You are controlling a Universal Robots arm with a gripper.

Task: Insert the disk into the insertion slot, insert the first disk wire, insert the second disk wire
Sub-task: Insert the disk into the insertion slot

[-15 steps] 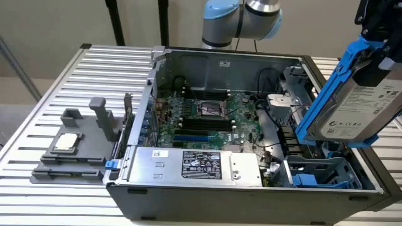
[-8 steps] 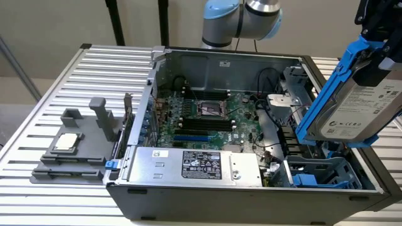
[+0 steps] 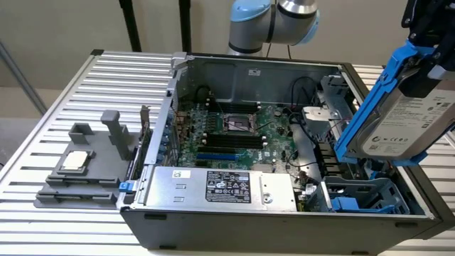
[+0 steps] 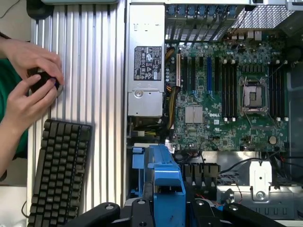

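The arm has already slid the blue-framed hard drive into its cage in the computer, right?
No. The exterior view shows the disk held by the gripper above the open case, not yet inside the insertion slot.

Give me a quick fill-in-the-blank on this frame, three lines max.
1. The gripper grips the disk by its ____ carrier frame.
2. The disk hangs ____ the open computer case, outside the insertion slot.
3. The power supply carries a ____ label.
Missing words: blue; above; black.
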